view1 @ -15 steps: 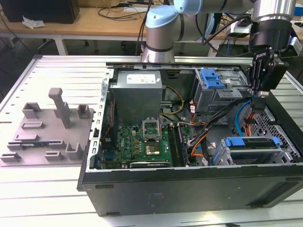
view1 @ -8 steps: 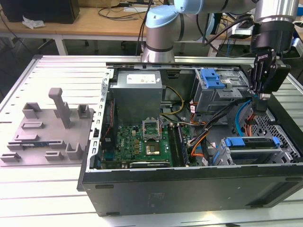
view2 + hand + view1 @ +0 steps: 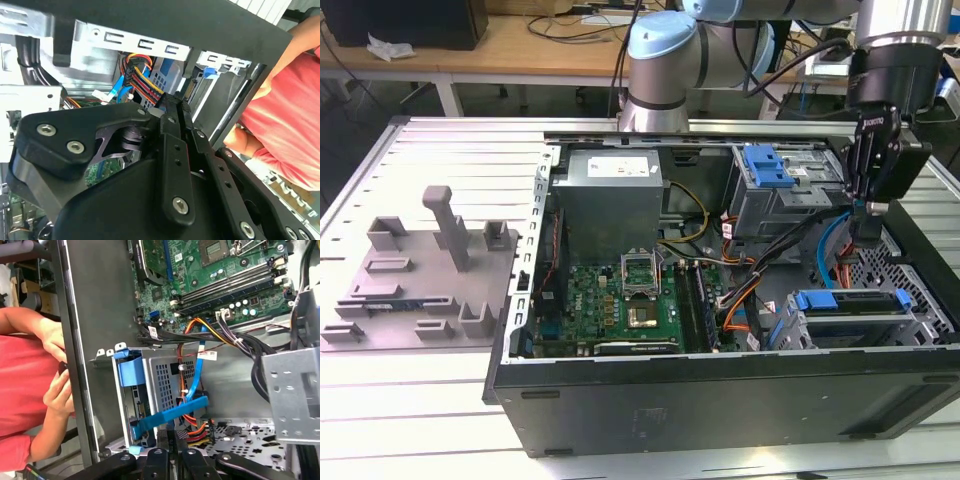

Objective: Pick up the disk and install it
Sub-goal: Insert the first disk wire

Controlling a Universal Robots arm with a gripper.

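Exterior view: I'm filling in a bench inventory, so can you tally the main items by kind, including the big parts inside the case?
Open computer case: 1
Grey power supply box: 1
Green motherboard: 1
Grey fixture plate: 1
Gripper: 1
Total: 5

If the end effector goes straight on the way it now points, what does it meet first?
Probably the disk, at its blue bracket in the grey cage, just ahead of the end effector in the first wrist view; how near is unclear.
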